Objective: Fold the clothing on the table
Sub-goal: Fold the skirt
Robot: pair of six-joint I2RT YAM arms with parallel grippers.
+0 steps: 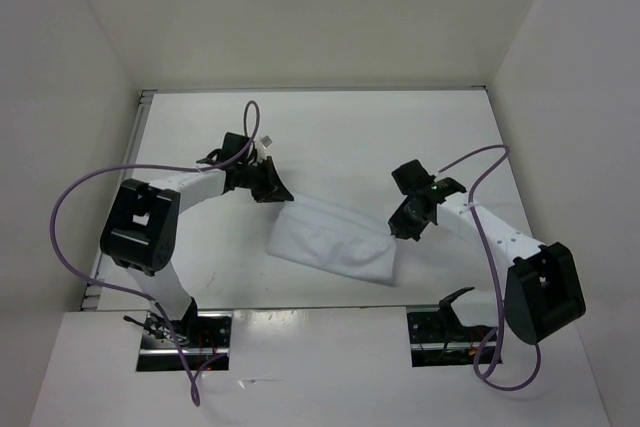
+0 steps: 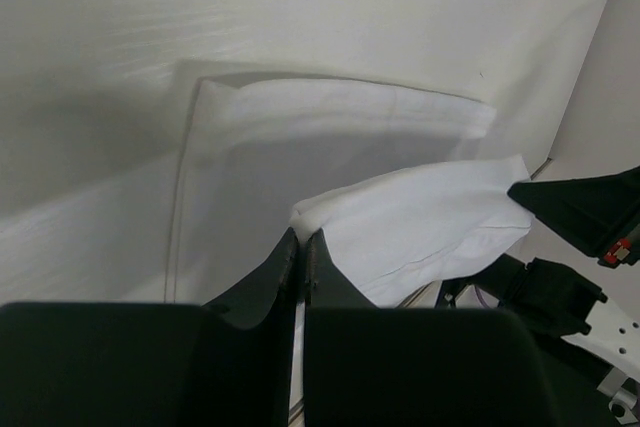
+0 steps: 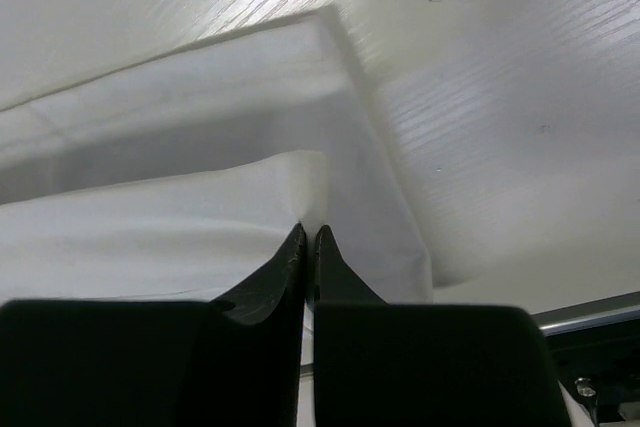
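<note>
Currently the clothing [image 1: 335, 242] is lying around the middle of the table [image 1: 330, 132], a little toward the near edge, and is stretching slantwise between the two arms. From above it is showing as a narrow white band, its far-left end sitting higher in the view than its near-right end. White walls [image 1: 300, 17] are closing in the table on three sides.

The left claw [image 2: 302, 239] is pressing its fingers together on a corner of the fabric's upper layer. In the left wrist view that pinched corner is sitting raised above a flat lower layer, which is resting on the table with its hem running along the far side.

The right claw [image 3: 308, 235] is likewise squeezing shut on the cloth, pinching the edge of a top layer at the opposite end. Below its fingertips, the bottom layer is spreading flat, with one square corner pointing away over the bare tabletop.

Both claws are holding their ends just above the surface, and the fabric between them is sagging in soft folds.
</note>
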